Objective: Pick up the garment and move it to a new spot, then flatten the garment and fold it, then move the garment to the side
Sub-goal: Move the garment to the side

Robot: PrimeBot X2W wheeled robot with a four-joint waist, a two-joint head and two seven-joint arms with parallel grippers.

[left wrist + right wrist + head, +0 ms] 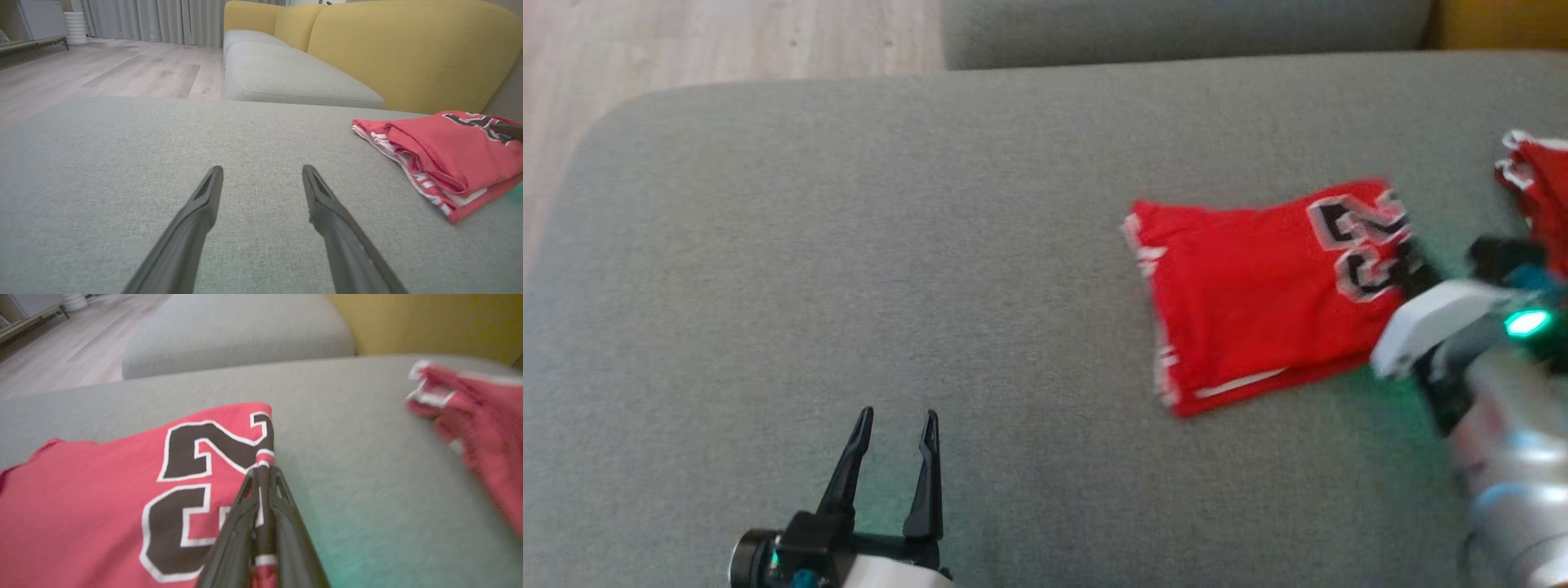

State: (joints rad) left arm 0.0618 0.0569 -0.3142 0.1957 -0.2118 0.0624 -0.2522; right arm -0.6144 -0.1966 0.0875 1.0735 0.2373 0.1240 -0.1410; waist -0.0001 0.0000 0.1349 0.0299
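The garment [1258, 302] is a red jersey with a black-and-white number, lying folded on the right half of the grey sofa cushion [849, 245]. My right gripper [1415, 273] comes in from the lower right and is shut on the garment's right edge. In the right wrist view that gripper [262, 470] pinches a fold of the red cloth [102, 490] beside the number. My left gripper [898, 415] stands open over bare cushion at the lower left, well apart from the garment. From the left wrist, the open gripper [262, 169] has the garment [449, 155] to its right.
A second red piece of clothing [1539, 188] lies at the cushion's right edge, also in the right wrist view [470, 416]. Wooden floor [686, 41] lies beyond the cushion's rounded far-left corner. Another grey seat [286, 73] and a yellow backrest [408, 49] stand behind.
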